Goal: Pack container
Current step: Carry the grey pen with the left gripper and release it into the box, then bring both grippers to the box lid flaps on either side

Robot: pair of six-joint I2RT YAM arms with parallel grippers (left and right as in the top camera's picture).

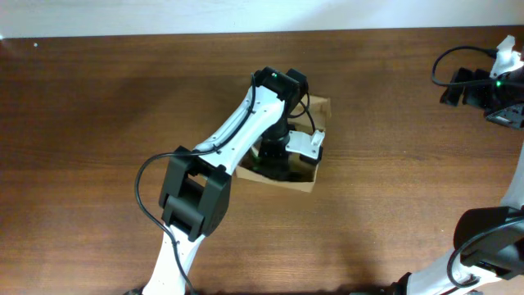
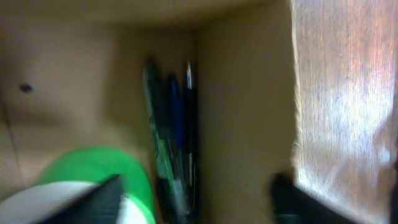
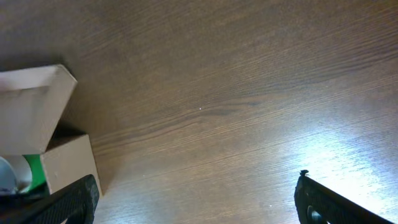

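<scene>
The container [image 1: 321,106] is a small tan cardboard box in the middle of the table, lid flap open. My left gripper [image 1: 282,160] reaches down inside it. In the left wrist view its fingers [image 2: 196,202] are spread apart and open, with nothing clamped between them. Several pens [image 2: 174,143], green, blue and black, lie along the box's inner corner. A green tape roll [image 2: 93,171] sits at the lower left, right by the left finger. My right gripper [image 1: 449,88] is far off at the back right, open and empty [image 3: 199,205] above bare table.
The right wrist view shows the box's side [image 3: 68,165] and open flap [image 3: 31,106] at its left edge, with the green roll [image 3: 34,173] peeking out. Black cables [image 1: 467,53] loop near the right arm at the table's back right.
</scene>
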